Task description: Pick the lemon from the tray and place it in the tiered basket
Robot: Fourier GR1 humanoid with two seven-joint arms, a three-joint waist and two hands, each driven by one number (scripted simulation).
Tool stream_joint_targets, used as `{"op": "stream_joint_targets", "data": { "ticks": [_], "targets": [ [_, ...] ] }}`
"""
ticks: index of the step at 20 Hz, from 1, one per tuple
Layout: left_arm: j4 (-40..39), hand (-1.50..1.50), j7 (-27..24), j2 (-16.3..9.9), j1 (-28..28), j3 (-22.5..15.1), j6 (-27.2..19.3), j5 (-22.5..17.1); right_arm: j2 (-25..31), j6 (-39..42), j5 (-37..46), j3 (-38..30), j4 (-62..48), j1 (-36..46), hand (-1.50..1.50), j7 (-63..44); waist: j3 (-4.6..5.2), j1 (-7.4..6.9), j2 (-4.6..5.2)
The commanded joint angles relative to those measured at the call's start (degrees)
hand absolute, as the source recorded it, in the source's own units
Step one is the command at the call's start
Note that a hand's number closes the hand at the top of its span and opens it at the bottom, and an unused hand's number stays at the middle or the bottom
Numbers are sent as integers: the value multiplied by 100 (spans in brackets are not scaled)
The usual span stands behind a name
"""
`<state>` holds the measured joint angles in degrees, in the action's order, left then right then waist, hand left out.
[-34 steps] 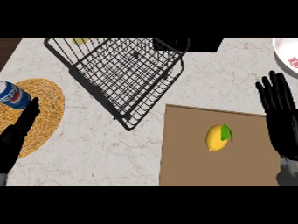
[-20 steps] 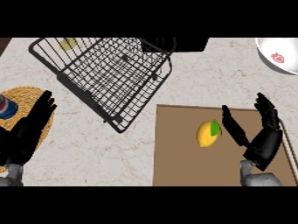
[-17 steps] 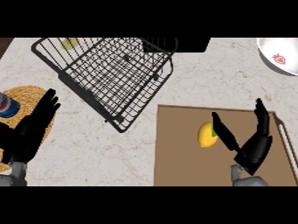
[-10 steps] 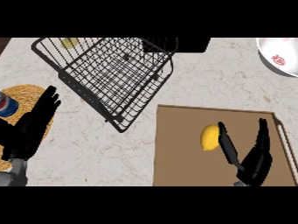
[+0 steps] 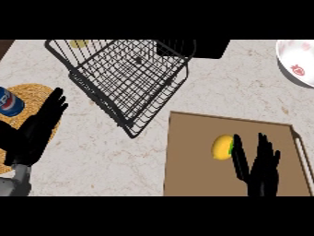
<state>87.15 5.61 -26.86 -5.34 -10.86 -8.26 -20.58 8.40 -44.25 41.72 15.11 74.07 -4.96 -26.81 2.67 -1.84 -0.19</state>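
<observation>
One lemon (image 5: pixel 222 146) lies on the brown tray (image 5: pixel 193 156), touching the right hand's (image 5: pixel 260 167) straight, open fingers at its 4 o'clock. Left hand (image 5: pixel 29 133) rests open at 9 o'clock, wire tiered basket (image 5: pixel 129 78) at 11.

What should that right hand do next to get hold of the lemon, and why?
Probably move over so the lemon sits between its thumb and fingers. The right hand is open over the brown tray, with the lemon still outside its thumb, so it likely has to move over and close before lifting toward the wire basket.
</observation>
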Motion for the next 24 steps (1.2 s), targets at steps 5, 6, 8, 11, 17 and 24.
{"op": "stream_joint_targets", "data": {
  "ticks": [5, 6, 8, 11, 17, 24],
  "targets": [
    [-81, 0, 89, 82, 29, -101, -42, 66, -395, 1542, 1291, 255, 376, 816, -150, -2745, -175, 21, 5],
    [50, 0, 157, 141, 21, -111, -88, 22, -428, 1833, 1522, 264, 388, 977, -150, -3177, -194, 7, -12],
    [-118, 0, 69, 19, -101, 4, 25, 40, -536, 2468, 1882, 344, 493, 1271, -150, -3935, -205, 108, 1],
    [-57, 0, 194, 45, -25, 61, -32, -24, -822, 3095, 2271, 377, 535, 1954, -150, -5093, -235, 50, 0],
    [82, 0, 111, 219, 63, 15, -122, 132, -835, 3680, 2462, 546, 662, 2032, -150, -5638, -261, 142, 7],
    [-102, 0, 37, 272, 150, 114, 13, 146, -839, 3903, 2975, 604, 769, 1904, -150, -5802, -258, 167, 17]
  ]
}}
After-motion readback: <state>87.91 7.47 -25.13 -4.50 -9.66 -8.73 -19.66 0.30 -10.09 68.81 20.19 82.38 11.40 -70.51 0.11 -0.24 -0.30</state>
